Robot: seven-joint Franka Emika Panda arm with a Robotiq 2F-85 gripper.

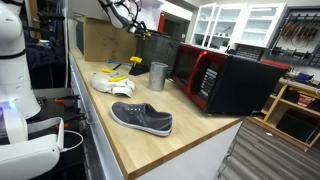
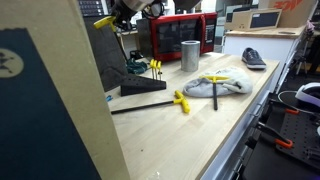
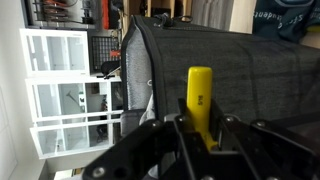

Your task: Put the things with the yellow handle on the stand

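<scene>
Pinching one yellow-handled utensil point(image 3: 200, 90) in claw point(image 3: 200, 128), three on stand point(image 2: 143, 87), two lying loose

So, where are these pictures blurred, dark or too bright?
Wrist view: the hand holding the yellow-handled utensil is dark and soft, and the white cabinets glare. In an exterior view, a blurred board fills the near foreground; in an exterior view, the white machine by the lens is washed out.
</scene>
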